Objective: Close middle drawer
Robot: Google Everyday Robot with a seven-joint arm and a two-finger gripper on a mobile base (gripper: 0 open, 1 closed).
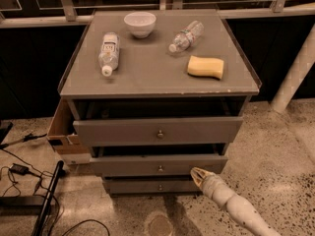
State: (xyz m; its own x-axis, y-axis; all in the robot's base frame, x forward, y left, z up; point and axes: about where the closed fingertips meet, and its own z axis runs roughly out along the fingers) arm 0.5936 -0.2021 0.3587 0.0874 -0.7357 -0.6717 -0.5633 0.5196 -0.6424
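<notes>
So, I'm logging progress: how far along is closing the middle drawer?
Mostly done: the middle drawer juts only slightly past the bottom drawer. In hand: the gripper is at the right end of its front, apparently pressing it. Left: seating it flush. The top drawer sits further out.

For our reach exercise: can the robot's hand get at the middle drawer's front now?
Probably yes: the hand is at the right end of the middle drawer, nothing visible between them.
</notes>
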